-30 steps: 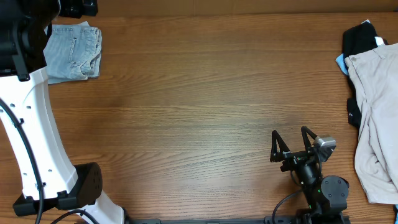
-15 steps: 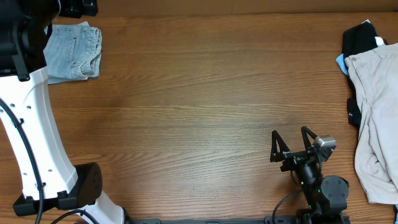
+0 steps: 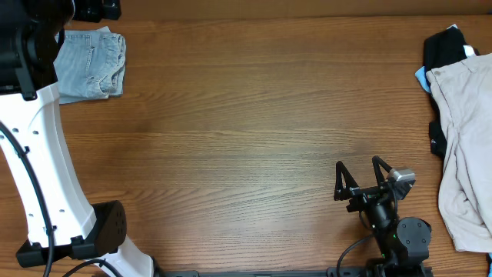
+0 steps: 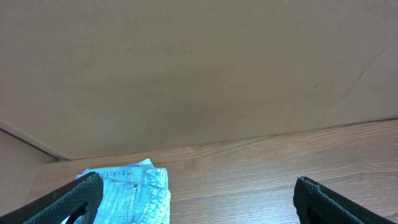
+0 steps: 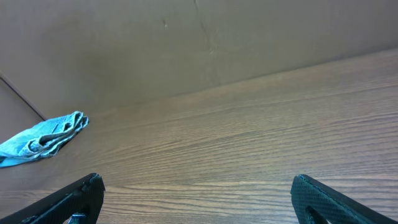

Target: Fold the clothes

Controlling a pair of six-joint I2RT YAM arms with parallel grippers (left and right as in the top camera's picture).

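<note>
a: where are the jeans right now? to me it's a compact folded bundle in the upper left of the overhead frame, close to the far edge of the table

b: yep; the left gripper hangs over that corner with its fingers spread wide and nothing between them; the denim shows at the lower left of its own view, beside one finger; the right gripper sits at the lower right, also splayed and empty, well apart from the jeans

a: so what could go sideways?

b: my guess; if the left one dips with jaws that wide it could catch a loose layer and drag the fold open, or nudge the bundle off the edge; also the right arm is nearer the beige trousers and black garment; a reach there grabs the wrong thing
</note>
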